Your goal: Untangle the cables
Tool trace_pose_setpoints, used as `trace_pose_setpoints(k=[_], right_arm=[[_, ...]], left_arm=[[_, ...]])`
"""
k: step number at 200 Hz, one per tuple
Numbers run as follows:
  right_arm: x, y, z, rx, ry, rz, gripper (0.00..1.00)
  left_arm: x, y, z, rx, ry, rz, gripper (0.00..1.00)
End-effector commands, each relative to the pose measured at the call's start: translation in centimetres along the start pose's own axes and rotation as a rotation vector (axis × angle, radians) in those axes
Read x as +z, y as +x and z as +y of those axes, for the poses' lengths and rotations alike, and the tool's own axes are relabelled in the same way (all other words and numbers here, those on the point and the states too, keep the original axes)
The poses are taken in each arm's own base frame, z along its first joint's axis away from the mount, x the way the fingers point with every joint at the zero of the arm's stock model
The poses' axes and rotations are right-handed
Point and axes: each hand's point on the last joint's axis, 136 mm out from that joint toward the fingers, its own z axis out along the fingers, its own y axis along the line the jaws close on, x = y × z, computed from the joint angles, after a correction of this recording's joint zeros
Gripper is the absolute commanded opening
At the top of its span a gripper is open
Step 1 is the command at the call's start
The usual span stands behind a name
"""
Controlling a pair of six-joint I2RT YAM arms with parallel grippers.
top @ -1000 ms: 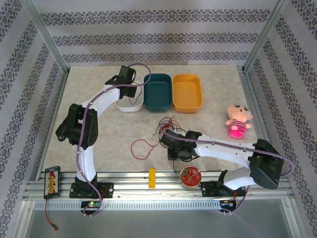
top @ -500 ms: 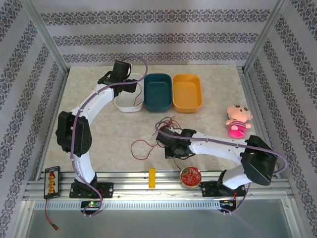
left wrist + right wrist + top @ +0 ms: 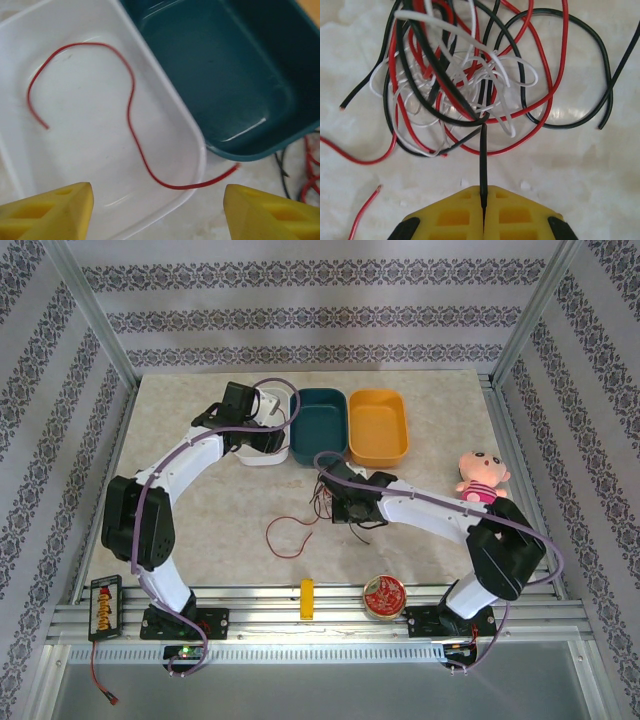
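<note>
The cables [image 3: 465, 85] lie on the table in a tangle of red, white and black wires, seen just left of the right wrist [image 3: 322, 502] in the top view. My right gripper [image 3: 483, 194] is shut on one black cable [image 3: 483, 155], which runs taut from its fingertips into the tangle. One loose red cable [image 3: 131, 100] lies in the white bin [image 3: 200, 150], its end hanging over the rim. My left gripper [image 3: 159, 215] hovers open above that bin, holding nothing. Another red cable [image 3: 285, 536] loops on the table left of the tangle.
A teal bin [image 3: 320, 425] and an orange bin [image 3: 378, 426] stand right of the white bin [image 3: 252, 455]. A pink doll [image 3: 481, 480] lies at the right. A yellow block [image 3: 307, 598], a round red item [image 3: 384, 594] and a black battery pack [image 3: 104, 605] sit along the near edge.
My right gripper has closed on the black cable, and its arm has swung farther from the near edge. My left arm has shifted over the white bin.
</note>
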Motion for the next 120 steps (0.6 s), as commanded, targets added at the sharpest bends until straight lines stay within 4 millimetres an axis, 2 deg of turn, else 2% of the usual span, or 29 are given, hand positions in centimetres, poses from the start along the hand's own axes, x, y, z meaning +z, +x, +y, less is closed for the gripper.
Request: trace_pose_setpoints(k=[1, 29, 56, 120], right_arm=[[0.7, -1.6, 0.9, -0.015, -0.033, -0.016, 0.0], [1.5, -0.9, 0.8, -0.016, -0.022, 0.013, 0.0], [1.5, -0.6, 0.4, -0.005, -0.019, 0.016, 0.0], [1.6, -0.6, 0.4, 0.002, -0.024, 0.015, 0.0]], left_arm=[[-0.6, -0.3, -2.0, 0.125, 0.131, -0.018, 0.69], [0.5, 1.4, -3.4, 0.165, 0.221, 0.043, 0.69], [1.8, 2.5, -2.7, 0.181, 0.198, 0.087, 0.69], [3.7, 2.1, -2.9, 0.16, 0.221, 0.085, 0.6]])
